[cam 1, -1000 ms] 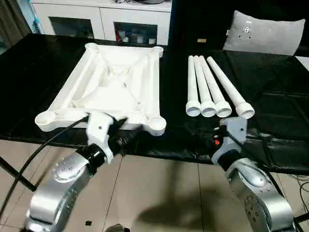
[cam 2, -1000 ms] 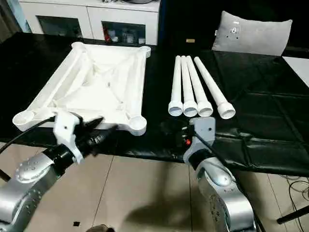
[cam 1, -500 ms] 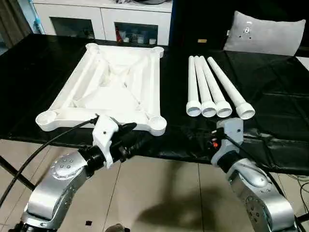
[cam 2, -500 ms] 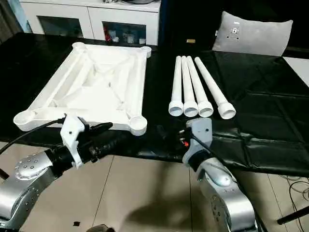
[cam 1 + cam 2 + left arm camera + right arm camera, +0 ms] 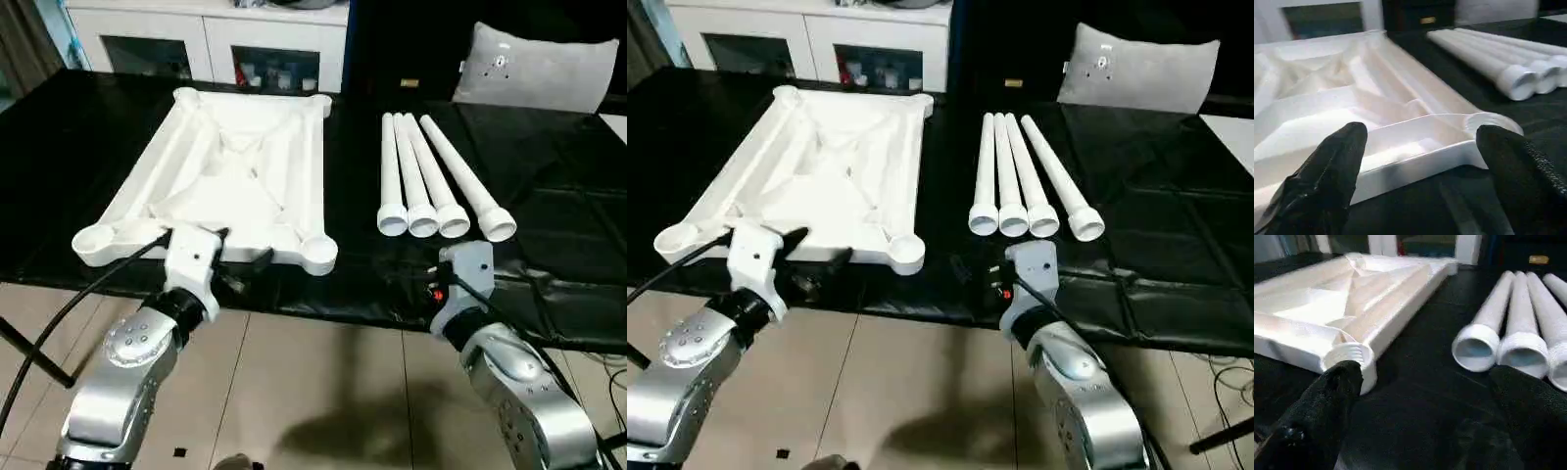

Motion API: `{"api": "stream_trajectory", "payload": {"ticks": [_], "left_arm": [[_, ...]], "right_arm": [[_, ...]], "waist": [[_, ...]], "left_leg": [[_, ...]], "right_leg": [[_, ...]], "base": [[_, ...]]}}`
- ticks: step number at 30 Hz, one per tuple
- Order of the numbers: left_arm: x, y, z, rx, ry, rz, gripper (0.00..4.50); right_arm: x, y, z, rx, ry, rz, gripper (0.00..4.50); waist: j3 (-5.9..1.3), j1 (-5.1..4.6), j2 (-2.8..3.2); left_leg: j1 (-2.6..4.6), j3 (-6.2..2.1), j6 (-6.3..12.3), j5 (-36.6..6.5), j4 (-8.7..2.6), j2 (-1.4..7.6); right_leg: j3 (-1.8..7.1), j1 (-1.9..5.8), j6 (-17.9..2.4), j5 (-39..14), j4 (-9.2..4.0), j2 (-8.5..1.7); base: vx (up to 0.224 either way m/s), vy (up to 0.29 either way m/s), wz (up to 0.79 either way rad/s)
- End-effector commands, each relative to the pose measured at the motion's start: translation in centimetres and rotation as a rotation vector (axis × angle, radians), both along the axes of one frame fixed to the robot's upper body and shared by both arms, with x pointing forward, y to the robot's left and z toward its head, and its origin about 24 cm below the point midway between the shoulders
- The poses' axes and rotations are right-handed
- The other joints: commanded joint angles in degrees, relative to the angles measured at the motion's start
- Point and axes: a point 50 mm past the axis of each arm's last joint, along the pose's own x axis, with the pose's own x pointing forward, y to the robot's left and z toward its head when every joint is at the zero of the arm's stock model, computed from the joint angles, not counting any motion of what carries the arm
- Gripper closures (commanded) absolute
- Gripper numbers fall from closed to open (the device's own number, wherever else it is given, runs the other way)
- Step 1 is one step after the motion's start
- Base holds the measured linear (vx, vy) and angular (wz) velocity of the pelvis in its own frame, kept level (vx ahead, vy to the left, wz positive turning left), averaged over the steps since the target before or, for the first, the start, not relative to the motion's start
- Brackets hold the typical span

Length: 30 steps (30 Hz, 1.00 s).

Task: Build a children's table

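Left eye view: your tabletop (image 5: 230,181) lies underside up on the black table (image 5: 549,186), four legs (image 5: 431,181) loose in a row just beside it, none socketed. Both your left gripper (image 5: 1418,169) and right gripper (image 5: 1422,406) are spread wide and empty, so assembly looks unstarted.

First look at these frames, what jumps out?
The white square tabletop lies upside down on the black-covered table, its X-ribbed underside and round corner sockets facing up. To its right, four white tube legs lie side by side, flared ends toward the robot. Both tools hover open at the near edge: the left tool facing the tabletop's near rim, the right tool between tabletop and legs.
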Motion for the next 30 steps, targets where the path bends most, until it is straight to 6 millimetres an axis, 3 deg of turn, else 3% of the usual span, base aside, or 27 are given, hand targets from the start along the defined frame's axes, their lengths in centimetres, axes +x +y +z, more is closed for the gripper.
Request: {"api": "stream_trajectory", "payload": {"ticks": [1,2,3,4,5,6,7,9,10,13,17,19,20,21,22,23,24,25,26,27,28,29,30], "left_arm": [[-0.1,0.3,-0.2,0.027,0.006,0.044,0.45],[-0.1,0.2,-0.2,0.027,0.008,0.047,0.45],[-0.1,0.3,-0.1,0.021,0.01,0.055,0.45],[0.0,0.4,0.0,0.01,0.008,0.065,0.45],[0.0,0.5,0.2,0.008,0.004,0.081,0.45],[0.0,0.5,0.2,0.008,0.004,0.081,0.45],[0.0,0.5,0.3,0.021,-0.002,0.086,0.45],[-0.1,0.3,0.3,0.02,-0.012,0.077,0.45],[-0.1,0.3,0.3,0.023,-0.014,0.081,0.45],[-0.1,0.3,0.1,0.021,-0.002,0.096,0.45],[-0.1,0.3,0.4,0.003,-0.001,0.076,0.45],[-0.1,0.3,0.5,0.003,-0.002,0.078,0.45],[0.0,0.3,0.6,0.004,-0.003,0.079,0.45],[0.0,0.3,0.6,0.006,-0.001,0.079,0.45],[-0.1,0.3,0.5,0.01,0.005,0.075,0.45],[-0.1,0.3,0.5,0.013,0.007,0.072,0.45],[-0.1,0.3,0.5,0.013,0.007,0.072,0.45],[-0.1,0.2,0.5,0.015,0.009,0.068,0.45],[-0.2,0.2,0.4,0.023,0.012,0.06,0.45],[-0.2,0.2,0.4,0.024,0.012,0.057,0.45],[-0.2,0.1,0.4,0.025,0.013,0.054,0.45],[-0.2,0.1,0.4,0.025,0.014,0.054,0.45],[-0.2,0.1,0.4,0.025,0.02,0.047,0.45]], "right_arm": [[0.4,-0.2,-0.2,0.016,0.038,-0.039,0.0],[0.5,-0.3,-0.2,0.025,0.04,-0.051,0.0],[0.5,-0.4,-0.1,0.034,0.037,-0.059,0.0],[0.5,-0.5,-0.1,0.036,0.036,-0.069,0.0],[0.5,-0.7,0.2,0.044,0.012,-0.073,0.0],[0.5,-0.7,0.2,0.044,0.011,-0.073,0.0],[0.6,-0.8,0.5,0.041,-0.015,-0.07,0.0],[0.8,-1.0,0.5,-0.006,-0.011,-0.09,0.0],[0.8,-1.0,0.5,-0.014,-0.009,-0.099,0.0],[1.1,-1.0,0.3,-0.041,0.028,-0.11,0.0],[0.8,0.1,0.2,0.019,0.041,-0.034,0.0],[0.7,0.3,0.4,0.031,0.029,-0.01,0.0],[0.6,0.5,0.4,0.021,0.022,0.011,0.0],[0.5,0.7,0.4,-0.002,0.017,0.032,0.0],[0.5,0.8,0.2,-0.015,0.026,0.041,0.0],[0.5,0.8,0.2,-0.014,0.029,0.039,0.0],[0.5,0.8,0.2,-0.014,0.029,0.039,0.0],[0.6,0.7,0.2,-0.016,0.027,0.031,0.0],[0.7,0.6,0.3,-0.02,0.019,0.017,0.0],[0.7,0.5,0.3,-0.018,0.014,0.012,0.0],[0.8,0.5,0.3,-0.015,0.01,0.008,0.0],[0.8,0.5,0.3,-0.015,0.01,0.007,0.0],[0.8,0.4,0.3,-0.023,0.009,0.006,0.0]], "waist": [[-3.73,1.0,0.13],[-3.77,1.66,-0.05],[-3.78,1.76,0.1],[-3.93,1.7,0.6],[-3.93,1.57,0.93],[-4.18,1.03,1.8],[-4.09,0.87,1.87],[-3.47,0.69,2.0],[-3.35,0.64,2.03],[-3.09,0.37,1.53],[-3.19,-0.16,1.1],[-3.01,-0.5,1.14],[-2.8,-0.81,1.32],[-2.48,-1.31,1.43],[-1.8,-1.88,1.65],[-1.15,-1.68,1.34],[-1.18,-1.76,2.78],[-1.4,-0.79,3.14],[-2.67,-0.03,2.98],[-2.71,-2.29,1.6],[0.59,-1.11,-0.06],[0.83,-1.35,-1.04],[0.45,-0.67,0.63]], "left_leg": [[0.18,0.12,4.18,-12.79,-2.97,0.55],[-0.29,-0.7,7.75,-10.22,-1.78,0.94],[-0.22,-0.83,8.38,-9.6,-2.01,1.15],[0.21,-0.59,9.48,-8.77,-2.92,1.23],[0.87,-0.52,9.27,-8.97,-3.73,1.46],[2.2,-0.73,7.62,-10.44,-4.61,1.64],[2.49,-1.0,6.01,-12.08,-4.84,1.87],[2.9,-1.49,-3.06,-24.33,-6.05,1.85],[3.01,-1.62,-5.47,-28.34,-6.24,1.59],[3.01,-1.63,-6.49,-32.02,-6.18,1.09],[2.39,-1.48,-4.74,-30.41,-5.86,0.72],[3.0,-1.71,-4.89,-34.15,-5.8,0.71],[3.67,-1.94,-4.9,-37.36,-5.77,0.74],[4.31,-2.09,-4.59,-40.24,-5.6,0.66],[5.29,-2.2,-4.26,-43.73,-5.39,0.51],[2.52,-3.13,-3.04,-45.57,-6.62,-0.36],[2.11,-2.84,-3.16,-48.77,-7.88,-0.23],[-4.81,-2.71,-2.2,-51.13,-12.12,-1.17],[-3.8,-1.19,-0.24,-43.84,-10.9,-2.68],[5.08,0.26,-1.88,-42.43,-6.91,-0.82],[8.34,-2.36,1.98,-19.45,7.2,-2.48],[5.29,-3.51,3.18,-14.97,6.88,-1.87],[5.29,-3.46,0.96,-21.34,1.82,-0.3]], "right_leg": [[3.07,2.07,-7.83,-12.97,-6.47,-5.0],[4.05,2.35,-8.37,-14.87,-7.35,-7.15],[3.85,2.22,-8.76,-14.77,-7.26,-6.91],[2.85,1.8,-9.68,-13.26,-6.57,-5.23],[1.93,1.29,-10.18,-12.24,-5.96,-3.66],[0.39,0.52,-10.43,-8.93,-4.78,-1.09],[0.07,0.28,-10.22,-7.63,-4.49,-0.56],[0.27,0.05,-7.59,-9.68,-4.75,-0.56],[0.42,-0.07,-6.13,-11.72,-5.1,-0.95],[0.69,-0.19,-4.02,-16.93,-6.0,-1.47],[0.87,-0.22,-2.89,-21.53,-6.81,-1.86],[0.65,-0.24,-1.93,-28.29,-7.4,-2.04],[0.22,-0.22,-1.28,-32.88,-7.99,-1.89],[-0.69,-0.04,-0.88,-36.86,-8.62,-1.49],[-2.15,-0.01,-0.4,-41.4,-9.55,-0.75],[-4.38,2.13,0.32,-44.21,-9.59,-1.53],[-5.2,3.3,0.24,-44.64,-8.65,-0.8],[-5.86,10.27,-1.39,-36.07,0.88,-0.24],[-4.19,10.15,-3.11,-27.88,2.33,-0.05],[-1.86,2.39,-4.49,-36.93,-3.95,-1.61],[1.42,-0.43,-9.33,-60.95,-14.66,-9.24],[1.58,3.47,-9.97,-60.38,-13.84,-10.36],[-1.06,5.55,-8.21,-54.71,-11.13,-7.56]], "base": [[0.0,0.0,0.0],[0.0,0.0,0.0],[0.0,0.0,0.0],[-0.002,0.07,0.04],[-0.002,0.07,0.04],[-0.008,0.08,0.03],[-0.024,0.069,0.04],[-0.032,0.075,0.03],[0.0,0.0,0.0],[0.0,0.0,0.0],[0.0,0.0,0.0],[0.0,0.0,0.0],[0.0,0.0,0.0],[0.0,0.0,0.0],[0.0,0.0,0.0],[0.0,0.0,0.0],[0.0,0.0,0.0],[-0.033,0.02,0.46],[-0.033,0.02,0.46],[0.051,-0.055,0.51],[0.154,-0.044,0.19],[0.154,-0.044,0.19],[0.101,0.085,-0.02]]}}
